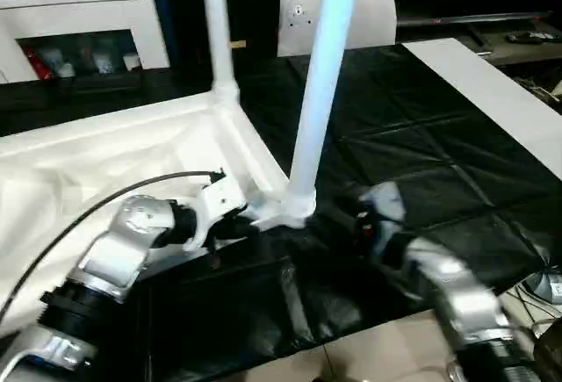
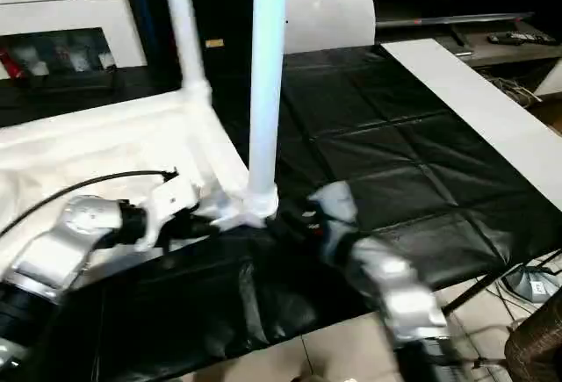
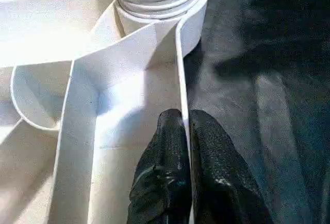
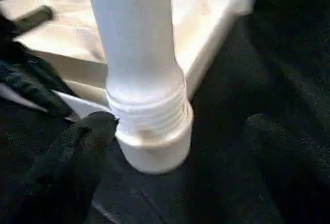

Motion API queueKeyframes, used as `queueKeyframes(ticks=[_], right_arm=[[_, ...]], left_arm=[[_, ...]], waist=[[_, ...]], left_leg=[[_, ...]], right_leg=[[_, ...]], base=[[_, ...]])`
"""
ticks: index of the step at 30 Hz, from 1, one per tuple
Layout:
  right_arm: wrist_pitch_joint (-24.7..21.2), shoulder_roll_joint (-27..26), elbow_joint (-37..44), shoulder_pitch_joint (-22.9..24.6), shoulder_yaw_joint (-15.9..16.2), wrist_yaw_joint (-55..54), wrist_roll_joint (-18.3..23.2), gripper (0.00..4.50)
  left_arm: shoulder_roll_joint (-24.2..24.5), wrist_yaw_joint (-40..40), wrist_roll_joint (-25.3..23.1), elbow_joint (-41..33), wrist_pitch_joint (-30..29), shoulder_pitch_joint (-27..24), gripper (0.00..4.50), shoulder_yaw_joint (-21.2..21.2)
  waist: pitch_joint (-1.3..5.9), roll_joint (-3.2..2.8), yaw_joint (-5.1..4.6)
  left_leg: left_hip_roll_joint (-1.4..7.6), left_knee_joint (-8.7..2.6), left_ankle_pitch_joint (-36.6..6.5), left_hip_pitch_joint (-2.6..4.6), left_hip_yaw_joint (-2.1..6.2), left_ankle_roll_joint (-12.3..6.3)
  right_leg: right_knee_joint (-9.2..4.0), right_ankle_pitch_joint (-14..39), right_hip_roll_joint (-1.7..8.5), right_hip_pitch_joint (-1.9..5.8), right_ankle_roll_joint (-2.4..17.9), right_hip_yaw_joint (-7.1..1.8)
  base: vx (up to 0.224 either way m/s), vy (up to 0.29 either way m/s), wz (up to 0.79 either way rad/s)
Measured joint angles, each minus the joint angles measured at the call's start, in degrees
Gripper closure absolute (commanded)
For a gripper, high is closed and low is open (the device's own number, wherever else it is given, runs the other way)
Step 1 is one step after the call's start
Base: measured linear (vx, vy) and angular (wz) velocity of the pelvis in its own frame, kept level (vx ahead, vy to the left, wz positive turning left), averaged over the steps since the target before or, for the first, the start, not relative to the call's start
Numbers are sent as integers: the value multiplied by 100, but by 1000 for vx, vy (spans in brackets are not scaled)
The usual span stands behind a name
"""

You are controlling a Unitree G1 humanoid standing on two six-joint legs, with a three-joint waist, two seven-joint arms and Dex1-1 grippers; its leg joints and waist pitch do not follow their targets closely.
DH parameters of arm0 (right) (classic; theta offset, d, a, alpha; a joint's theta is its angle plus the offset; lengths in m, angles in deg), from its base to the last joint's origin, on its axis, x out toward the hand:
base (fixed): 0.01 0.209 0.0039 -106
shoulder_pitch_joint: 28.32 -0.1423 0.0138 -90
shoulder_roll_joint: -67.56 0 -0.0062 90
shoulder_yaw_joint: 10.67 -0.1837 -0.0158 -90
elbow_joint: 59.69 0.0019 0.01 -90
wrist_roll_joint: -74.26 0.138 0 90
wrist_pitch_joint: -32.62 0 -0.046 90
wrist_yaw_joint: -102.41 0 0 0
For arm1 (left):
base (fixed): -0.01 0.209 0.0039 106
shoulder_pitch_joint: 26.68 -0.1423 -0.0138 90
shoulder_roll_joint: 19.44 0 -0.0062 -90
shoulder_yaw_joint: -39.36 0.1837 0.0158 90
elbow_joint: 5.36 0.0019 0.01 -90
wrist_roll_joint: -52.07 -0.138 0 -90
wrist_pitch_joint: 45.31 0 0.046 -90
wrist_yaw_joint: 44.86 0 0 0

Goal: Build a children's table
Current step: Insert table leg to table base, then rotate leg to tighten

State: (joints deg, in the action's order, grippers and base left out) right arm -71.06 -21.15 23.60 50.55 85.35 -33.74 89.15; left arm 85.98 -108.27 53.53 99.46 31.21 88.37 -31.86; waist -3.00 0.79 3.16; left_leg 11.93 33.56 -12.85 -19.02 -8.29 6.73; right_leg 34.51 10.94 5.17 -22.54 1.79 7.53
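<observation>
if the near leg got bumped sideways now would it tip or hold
Probably holds: the near leg stands upright with its threaded end seated in the tabletop's corner socket. A few threads show above the socket, so it may wobble. The left pincer, shut on the tabletop's rim, should steady it.

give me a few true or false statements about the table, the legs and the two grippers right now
1. The tabletop lies underside up on the black mat. True.
2. Two legs stand upright in corner sockets: a near leg and a far leg. True.
3. The left gripper hangs free above the mat. False: its fingers pinch the tabletop's rim wall.
4. The right gripper is clamped on the near leg. False: its fingers stand wide apart on either side of the leg's base.
5. The near leg's threads are fully hidden in the socket. False: some threads show above it.
</observation>
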Motion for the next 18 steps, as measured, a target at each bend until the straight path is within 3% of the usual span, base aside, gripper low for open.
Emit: queueKeyframes(ticks=[3, 10, 11, 14, 15, 18], right_arm=[[-47, 215, 162, -7, 16, 333, 66, 6], [-51, 818, 144, -317, 584, 1590, 47, 6], [-46, 821, 117, -355, 600, 1696, 38, 33], [42, 838, -156, -549, 730, 1890, -40, 33], [74, 839, -219, -601, 779, 1958, -62, 58], [150, 840, -378, -722, 875, 2136, -102, 81]], left_arm=[[44, -354, 26, 184, 289, 66, 450, 30], [71, -1250, 93, 779, 929, 472, 450, 335], [53, -1338, 90, 834, 1028, 509, 450, 380], [-11, -1587, 60, 993, 1258, 613, 450, 482], [-26, -1632, 50, 1033, 1296, 636, 450, 497], [-50, -1700, -6, 1157, 1448, 730, 450, 547]], waist=[[0, 3, 41], [0, 17, 134], [0, 18, 161], [0, 22, 203], [0, 24, 204], [2, 42, 196]], left_leg=[[-7, 1, 2, -3, -16, -9], [-6, 15, 16, -6, -50, -46], [-5, 15, 16, -5, -51, -46], [-5, 21, 18, -5, -52, -41], [-5, 24, 18, -4, -54, -41], [-4, 32, 18, -4, -55, -41]], right_leg=[[4, -1, -1, -9, -3, -31], [44, 1, 3, -41, -3, -62], [48, 1, 3, -43, -3, -63], [56, 1, 5, -43, -3, -63], [60, 0, 6, -43, -2, -63], [67, -1, 6, -43, 0, -66]], base=[[0, 0, 0], [0, 0, 0], [0, 0, 0], [0, 0, 0], [0, 0, 0], [0, 0, 0]])
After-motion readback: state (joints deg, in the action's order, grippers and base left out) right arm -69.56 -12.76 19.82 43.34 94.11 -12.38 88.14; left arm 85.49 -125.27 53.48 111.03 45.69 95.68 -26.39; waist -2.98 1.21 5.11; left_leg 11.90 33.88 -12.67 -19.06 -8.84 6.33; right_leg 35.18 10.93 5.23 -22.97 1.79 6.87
